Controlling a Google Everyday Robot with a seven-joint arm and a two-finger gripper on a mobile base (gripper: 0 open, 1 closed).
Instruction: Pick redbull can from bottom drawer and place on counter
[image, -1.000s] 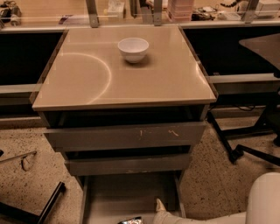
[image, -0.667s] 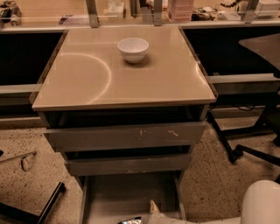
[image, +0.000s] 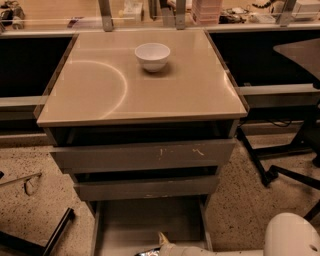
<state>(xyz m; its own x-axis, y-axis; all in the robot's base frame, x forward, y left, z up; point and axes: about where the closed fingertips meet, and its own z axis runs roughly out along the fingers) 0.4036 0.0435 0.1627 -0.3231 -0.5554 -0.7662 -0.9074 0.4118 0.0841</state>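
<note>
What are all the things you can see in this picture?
counter: one, tan, top of the cabinet
bowl: one, white, on the counter
upper drawer fronts: two, grey, under the counter
bottom drawer: one, grey, pulled out near the floor
redbull can: one, silver, bottom drawer, at the picture's lower edge
chair legs: some, black, floor at right
hand: one, white, in the bottom drawer beside the can
arm: one, white, bottom right corner

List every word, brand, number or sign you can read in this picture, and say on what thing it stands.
None can be read.
The can, low in the bottom drawer beside the claw, shows no legible label.
The items behind the counter are too blurred.
The bowl is plain.
</note>
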